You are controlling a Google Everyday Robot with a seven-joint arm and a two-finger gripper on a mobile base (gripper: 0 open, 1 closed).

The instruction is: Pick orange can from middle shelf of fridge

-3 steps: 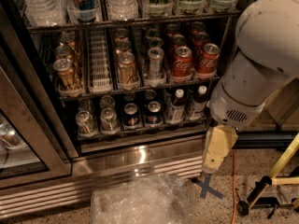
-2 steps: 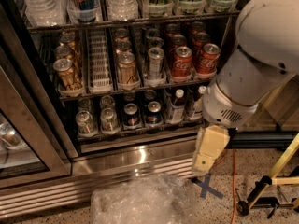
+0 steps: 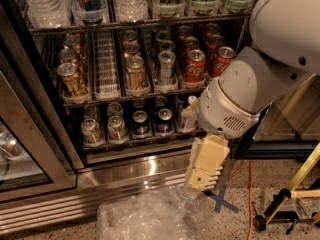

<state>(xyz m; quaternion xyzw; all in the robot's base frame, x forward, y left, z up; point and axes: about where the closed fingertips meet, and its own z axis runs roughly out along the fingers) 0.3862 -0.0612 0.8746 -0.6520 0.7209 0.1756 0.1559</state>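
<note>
The fridge [image 3: 35,149] stands open. Its middle shelf [image 3: 105,64] carries lanes of cans between white dividers. Orange cans stand in the far left lane, the front one [image 3: 71,77] at the shelf edge. Another orange can [image 3: 135,72] heads the lane right of an empty lane. A slim silver can [image 3: 166,66] and red Coca-Cola cans [image 3: 194,66] fill the lanes to the right. My gripper [image 3: 205,164], a beige block under the big white arm [image 3: 260,79], hangs low at the right, in front of the fridge base and well below the orange cans.
Water bottles [image 3: 129,1] and green cans line the top rack. Dark cans [image 3: 140,123] and a bottle sit on the rack below. A steel grille [image 3: 75,209] runs along the base. Clear plastic wrap [image 3: 150,216], a blue tape cross [image 3: 223,202] and a yellow stand [image 3: 295,184] lie on the floor.
The arm has swung left and closer to the camera, covering more of the fridge's right side. The gripper has shifted left along the fridge base.
</note>
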